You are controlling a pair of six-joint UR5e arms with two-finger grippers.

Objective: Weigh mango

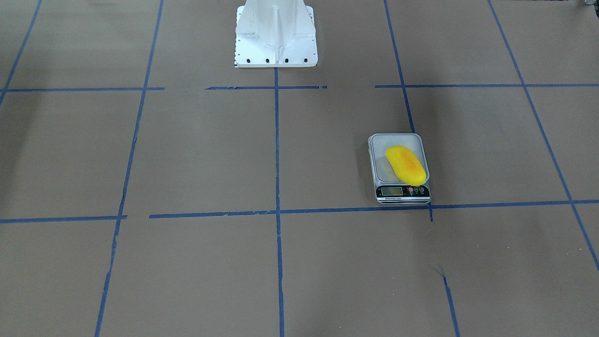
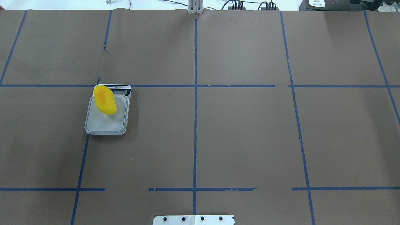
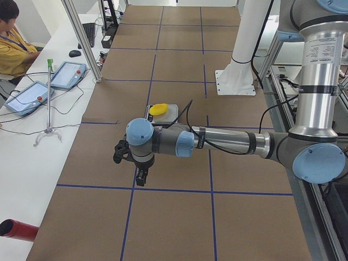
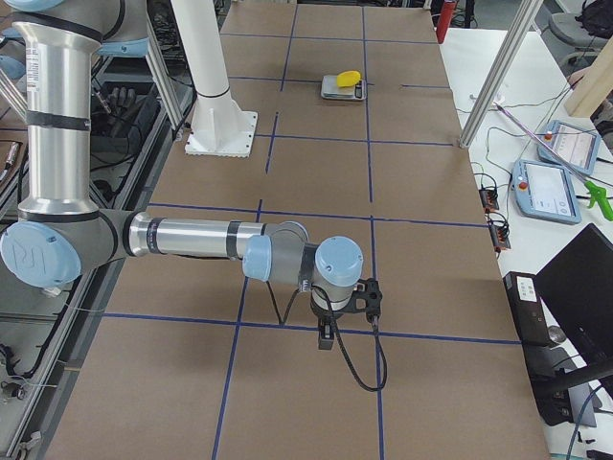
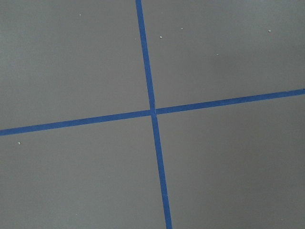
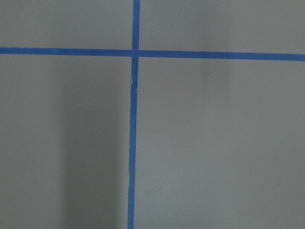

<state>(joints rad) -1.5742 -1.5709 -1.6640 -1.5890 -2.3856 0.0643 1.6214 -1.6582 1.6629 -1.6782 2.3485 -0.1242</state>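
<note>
The table (image 2: 250, 140) is covered in brown paper and marked into squares with blue tape (image 2: 195, 125) (torn and gappy in places). A small grey scale (image 2: 106, 125) sits on the robot's left half, its display end against a tape line. A white pedestal base (image 1: 276, 47) stands at the robot's edge, on the centre line.

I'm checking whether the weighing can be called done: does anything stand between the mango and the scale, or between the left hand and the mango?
Nothing visible does. The mango already lies on the scale, touching its platform. From the left hand to the mango, the side view shows only part of the scale.
</note>
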